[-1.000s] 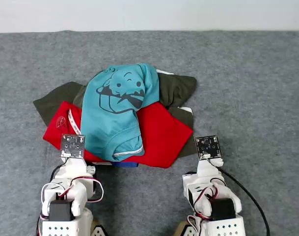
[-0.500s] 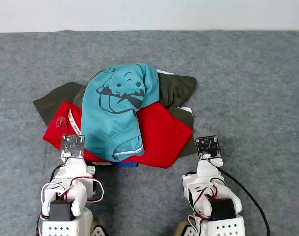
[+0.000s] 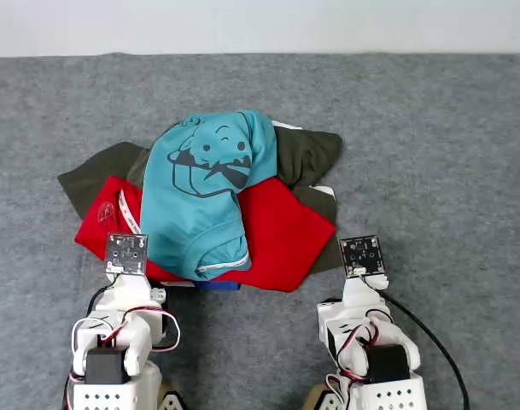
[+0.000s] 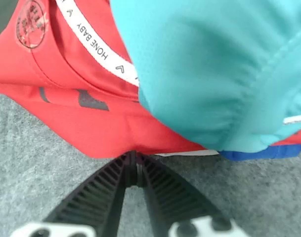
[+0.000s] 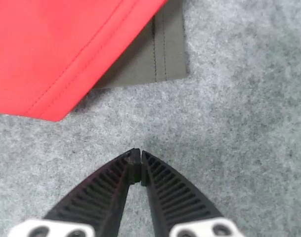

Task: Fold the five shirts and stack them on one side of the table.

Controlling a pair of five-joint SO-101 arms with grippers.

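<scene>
Five colours of cloth lie in one loose, unfolded heap on the grey bench (image 3: 430,154), with the teal shirt (image 3: 204,192) on top, its printed front up. Directly under the teal shirt is the red shirt (image 3: 281,235), which spreads out past it on both sides. An olive shirt (image 3: 306,154) lies lower still and shows beyond the teal shirt at its far end and on both flanks. A strip of blue shirt (image 3: 217,285) and a thin sliver of white cloth (image 4: 185,154) poke out below the teal shirt's hem on the side nearest the arms.

The left tool (image 4: 134,163) is closed with its jaws pressed together and nothing between them. Its tip sits just off the red edge, near the teal shirt's hem on the arms' side. The right tool (image 5: 139,160) is also closed and empty. It is over bare bench, well apart from the teal shirt on the right, short of the red corner and the olive hem.
</scene>
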